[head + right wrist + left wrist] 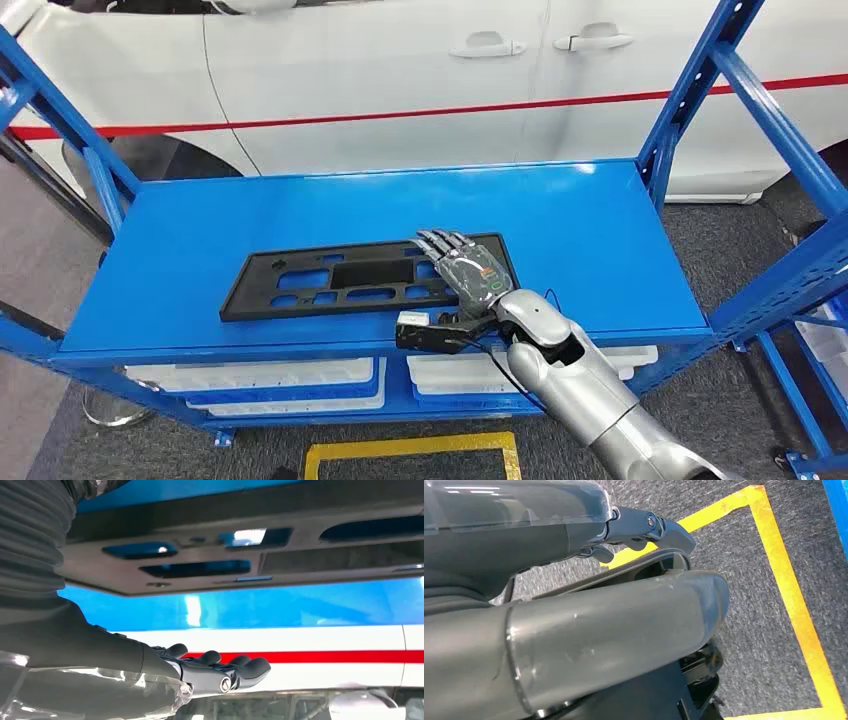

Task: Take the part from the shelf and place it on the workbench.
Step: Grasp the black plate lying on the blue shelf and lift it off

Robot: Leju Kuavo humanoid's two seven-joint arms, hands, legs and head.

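My right hand [468, 272] is over the right end of the black part [340, 280], which lies flat on the blue shelf [250, 215], my fingers [245, 669] stretched out and holding nothing.

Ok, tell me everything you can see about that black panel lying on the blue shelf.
The black panel is a flat, long, roughly rectangular piece, matte and plastic-looking, pierced by several cutouts of differing shapes through which the blue shows. It lies flat on the top of the blue shelf, near the front edge, a little askew. The right hand is stretched over its right end, fingers apart and extended; the right wrist view shows a gap between fingers and panel, so it looks not yet gripped.
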